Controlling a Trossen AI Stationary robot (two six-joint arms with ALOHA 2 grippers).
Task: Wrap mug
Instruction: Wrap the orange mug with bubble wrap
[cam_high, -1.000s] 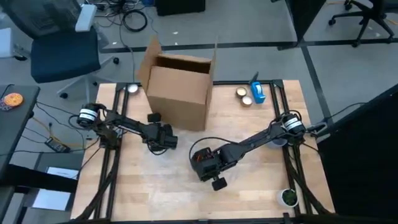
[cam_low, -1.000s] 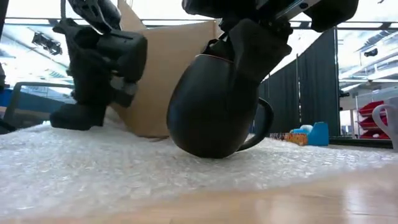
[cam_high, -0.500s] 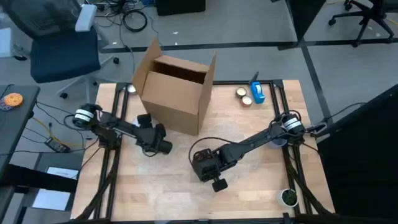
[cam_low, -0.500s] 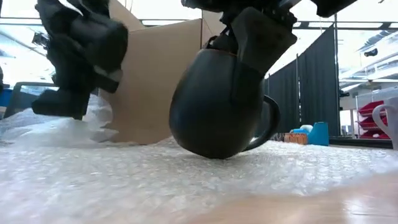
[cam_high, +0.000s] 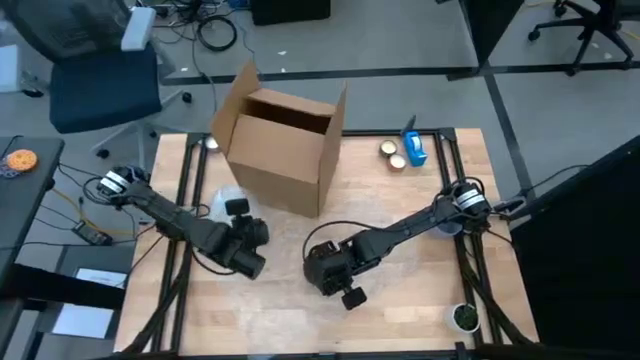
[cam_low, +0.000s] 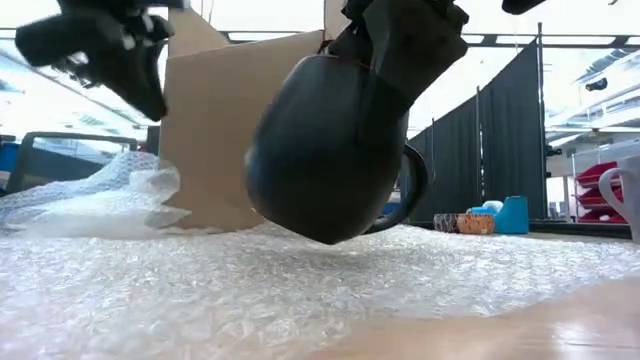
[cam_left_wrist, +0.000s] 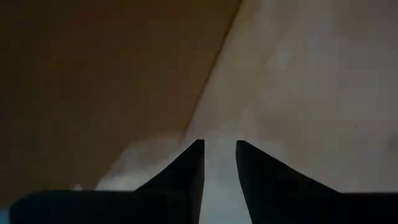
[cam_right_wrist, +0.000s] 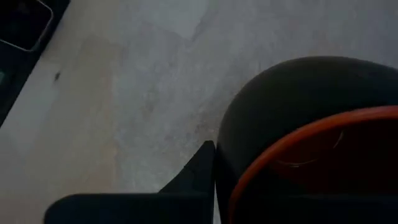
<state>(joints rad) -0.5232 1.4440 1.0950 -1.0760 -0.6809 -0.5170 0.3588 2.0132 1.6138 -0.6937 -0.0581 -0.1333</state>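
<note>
A black mug (cam_low: 330, 150) with an orange inner rim (cam_right_wrist: 292, 140) hangs tilted over a sheet of bubble wrap (cam_low: 300, 290) that covers the middle of the table. My right gripper (cam_high: 328, 268) is shut on the mug. My left gripper (cam_high: 240, 232) stands left of the mug, raised above the table (cam_low: 140, 85). It is clear of the wrap's left part, which rises in a crumpled hump (cam_low: 110, 195) in front of the box. My left gripper has nothing between its two nearly closed fingers. The wrap lies slack in a hump at its left part, the rest flat on the table. My right gripper holds the mug by its wall at the rim. One finger (cam_right_wrist: 200, 167) lies on the outside and the other is hidden by the mug. The fingers come from above (cam_low: 405, 60). The mug hangs tilted, handle (cam_low: 412, 190) toward the table's right, just clear of the wrap.
An open cardboard box (cam_high: 280, 140) stands at the far middle, close behind the wrap. Tape rolls (cam_high: 392, 153) and a blue dispenser (cam_high: 413, 148) lie at the far right. A small round thing (cam_high: 462, 317) sits at the near right corner.
My left gripper has risen and gone toward the table's near edge, leaving the wrap's left part in a hump by the box. The box has slid a little toward the left. My right gripper has lifted the mug off the wrap and tipped it further.
</note>
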